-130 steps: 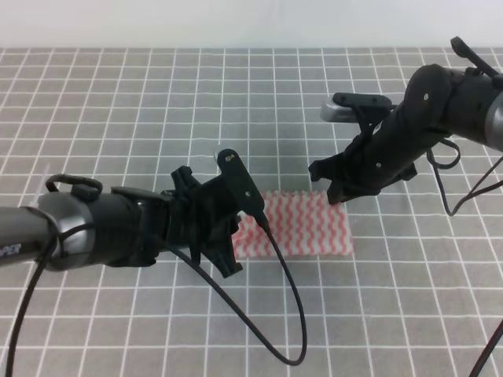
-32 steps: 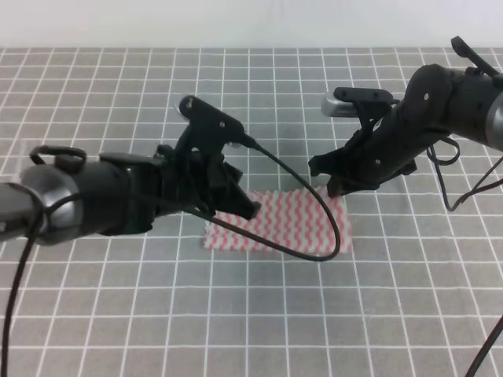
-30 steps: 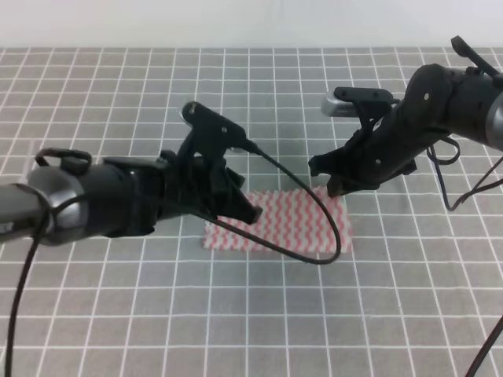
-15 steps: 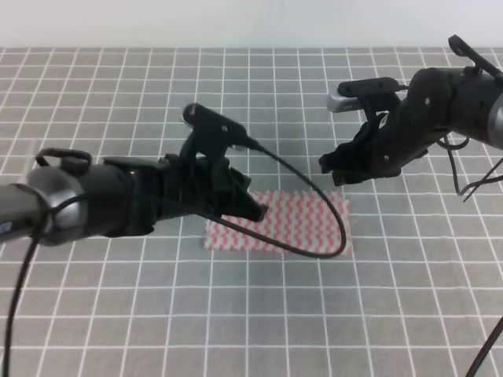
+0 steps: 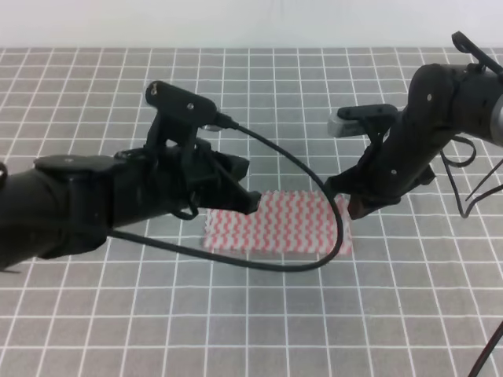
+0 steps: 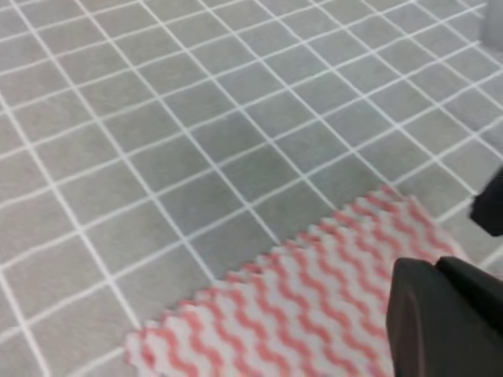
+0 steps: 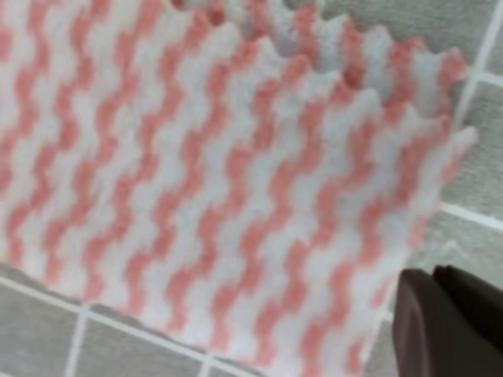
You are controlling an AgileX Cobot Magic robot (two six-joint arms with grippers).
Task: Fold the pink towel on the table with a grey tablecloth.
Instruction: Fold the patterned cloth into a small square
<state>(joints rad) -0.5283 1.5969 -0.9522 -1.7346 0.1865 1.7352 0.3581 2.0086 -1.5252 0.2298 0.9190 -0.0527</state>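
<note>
The pink towel [image 5: 275,224] lies flat on the table with a grey tablecloth [image 5: 259,314], a wide rectangle of pink-and-white zigzag. My left gripper [image 5: 250,203] hovers at its far left part; the left wrist view shows the towel [image 6: 314,314] below and one dark fingertip [image 6: 444,322] at the lower right. My right gripper [image 5: 351,206] is low over the towel's right edge. In the right wrist view the towel [image 7: 236,181] fills the frame, with its scalloped corner beside a dark fingertip [image 7: 456,330]. I cannot see how either pair of jaws stands.
The left arm's black cable [image 5: 299,169] loops across the towel's right half. White grid lines cover the grey cloth [image 6: 157,118] on all sides. A pale wall [image 5: 251,23] borders the table's far edge.
My left arm has pulled back to the left and risen, uncovering more of the towel. The right gripper has dropped down and toward the towel's right edge. The towel has not moved.
</note>
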